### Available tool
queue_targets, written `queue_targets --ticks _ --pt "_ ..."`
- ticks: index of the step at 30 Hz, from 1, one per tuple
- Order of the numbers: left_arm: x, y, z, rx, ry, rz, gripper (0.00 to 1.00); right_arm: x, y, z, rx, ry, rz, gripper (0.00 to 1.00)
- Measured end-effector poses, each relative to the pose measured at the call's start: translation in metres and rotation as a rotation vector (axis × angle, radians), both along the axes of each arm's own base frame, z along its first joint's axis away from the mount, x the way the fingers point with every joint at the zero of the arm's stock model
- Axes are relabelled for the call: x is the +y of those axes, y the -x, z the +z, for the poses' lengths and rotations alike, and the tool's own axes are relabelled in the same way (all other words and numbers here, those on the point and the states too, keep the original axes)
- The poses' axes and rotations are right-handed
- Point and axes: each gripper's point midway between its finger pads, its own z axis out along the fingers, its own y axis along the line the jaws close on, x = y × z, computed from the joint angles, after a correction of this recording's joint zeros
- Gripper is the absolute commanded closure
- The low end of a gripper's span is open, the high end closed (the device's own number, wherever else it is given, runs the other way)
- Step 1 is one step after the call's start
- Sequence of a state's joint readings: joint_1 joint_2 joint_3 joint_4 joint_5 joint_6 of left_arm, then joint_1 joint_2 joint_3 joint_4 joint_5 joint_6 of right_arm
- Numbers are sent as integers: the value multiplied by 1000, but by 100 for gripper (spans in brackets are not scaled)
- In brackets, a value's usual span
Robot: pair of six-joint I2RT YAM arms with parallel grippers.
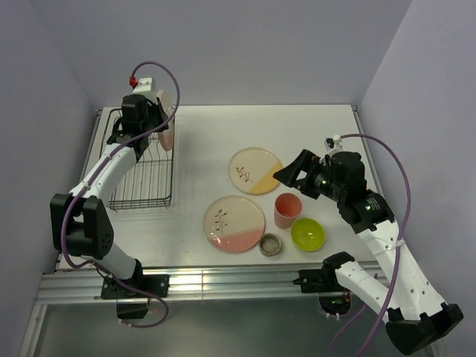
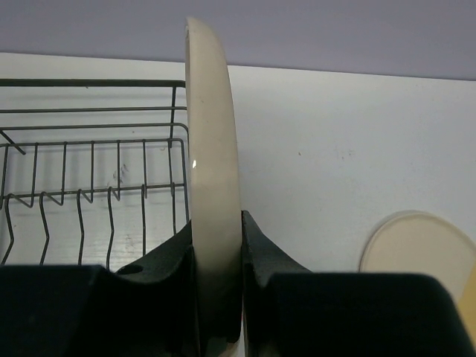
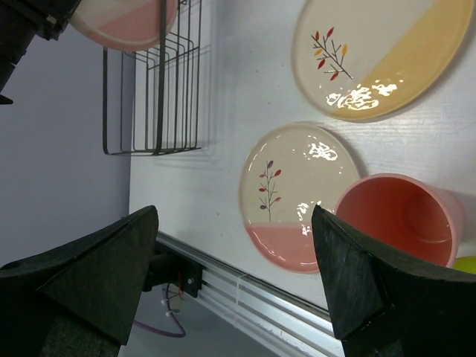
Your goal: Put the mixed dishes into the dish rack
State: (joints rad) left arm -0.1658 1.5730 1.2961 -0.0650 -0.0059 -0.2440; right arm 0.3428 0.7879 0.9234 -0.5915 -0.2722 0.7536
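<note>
Nearest to me, just beyond the arm bases, sits one tiny grey speckled dish (image 1: 270, 244) on the white surface (image 1: 208, 141), with one lime-green bowl (image 1: 307, 233) to its right and one salmon-pink cup (image 1: 287, 210) just behind them. I count three round cream plates in all. One with a pink segment and a leaf sprig (image 1: 234, 223) lies flat to the left of the cup. One with a yellow segment and a leaf sprig (image 1: 255, 170) lies flat farther back. The third, a cream plate with a pink part (image 1: 166, 119), is off the surface, pinched on edge and upright in the left pincer (image 2: 219, 279), whose jaws sit narrow against both faces of its rim. I see it held above the far right corner of the one black wire dish rack (image 1: 141, 167), which stands at the left of the surface; no dish lies in the rack. My right pincer (image 3: 234, 279) stands wide apart and grips nothing, hanging above the cup and the two flat plates.
</note>
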Motion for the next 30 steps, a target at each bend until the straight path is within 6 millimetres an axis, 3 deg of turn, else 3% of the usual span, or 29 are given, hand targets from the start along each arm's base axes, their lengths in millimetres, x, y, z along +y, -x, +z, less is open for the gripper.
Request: queue_targets --ticks 7,13,20,23,26,27,30 --pt "-6 -4 -6 -8 -63 15 100 1 -1 -1 -2 -2 2 9" --pt "-8 -10 -39 52 -137 38 100 1 -1 -10 15 3 3 9" --pt "-8 -8 -57 95 -154 44 100 2 -1 -13 21 4 7 9" --pt "-8 -9 -58 96 -159 51 92 2 -2 -15 25 4 9 9" --pt "-8 -13 -57 95 -165 58 68 2 -2 -19 32 7 9 9" --pt "-8 -15 -58 93 -165 68 52 2 -2 -19 33 8 9 9" --pt "-6 -20 -55 75 -161 87 39 3 -2 -19 33 8 9 9"
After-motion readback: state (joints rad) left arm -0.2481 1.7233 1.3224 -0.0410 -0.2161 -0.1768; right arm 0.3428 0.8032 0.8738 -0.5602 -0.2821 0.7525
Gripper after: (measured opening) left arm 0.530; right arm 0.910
